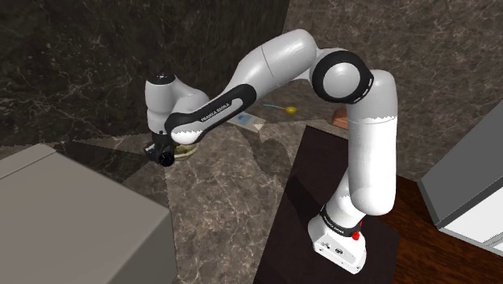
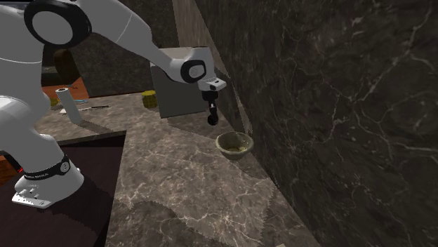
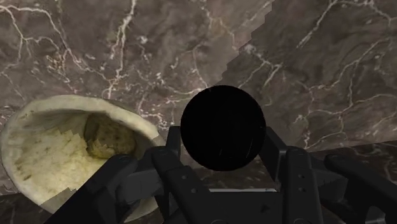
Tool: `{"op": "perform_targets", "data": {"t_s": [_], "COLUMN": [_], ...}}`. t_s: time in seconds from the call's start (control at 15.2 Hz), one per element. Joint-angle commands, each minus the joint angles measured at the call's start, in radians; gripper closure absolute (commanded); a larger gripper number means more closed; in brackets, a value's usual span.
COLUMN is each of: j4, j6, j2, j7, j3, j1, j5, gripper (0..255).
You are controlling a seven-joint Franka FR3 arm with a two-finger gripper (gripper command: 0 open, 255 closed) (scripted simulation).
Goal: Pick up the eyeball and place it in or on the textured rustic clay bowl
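**Item 1: gripper** [image 2: 213, 116]. All black, two fingers, on the end of the white arm [image 1: 266, 68]. It points down over the counter. In the wrist view the fingers [image 3: 175, 184] stand on either side of a round object and pinch it between them.

**Item 2: eyeball** [image 3: 222, 127]. It is drawn as a plain black sphere with no markings visible. It sits in the gripper's grasp, raised off the counter. In the second exterior view it hangs [image 2: 213, 121] to the upper left of the bowl, apart from it. In the shoulder view it shows as a dark ball [image 1: 165, 159] at the arm's tip, just beside the bowl.

**Item 3: bowl** [image 2: 234, 144]. It is pale cream to olive, with a rough, mottled surface and a thick uneven rim [image 3: 70, 102]. It stands upright on the counter close to the wall. A lumpy olive patch lies inside it. In the wrist view it lies off to one side of the fingers, not under the sphere.

**Item 4: counter** [image 2: 182, 189]. Brown-grey marble with white veins.

**Item 5: wall** [image 2: 337, 105]. Dark veined marble, rising right behind the bowl.

**Item 6: grey box** [image 1: 72, 218]. A plain block at the shoulder view's lower left.

**Item 7: stand** [image 1: 322, 185]. A dark top that carries the arm's base.
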Motion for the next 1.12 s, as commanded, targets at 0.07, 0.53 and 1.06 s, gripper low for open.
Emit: {"op": "perform_targets", "data": {"t_s": [0.07, 0.53, 1.06], "j4": [0.006, 0.032, 0.1], "j6": [-0.031, -0.102, -0.131], "j2": [-0.026, -0.075, -0.052], "j7": [-0.013, -0.04, -0.159], "j3": [0.008, 0.024, 0.004], "j1": [-0.006, -0.015, -0.088], "j5": [0.015, 0.045, 0.071], "gripper": [255, 255, 255]}}
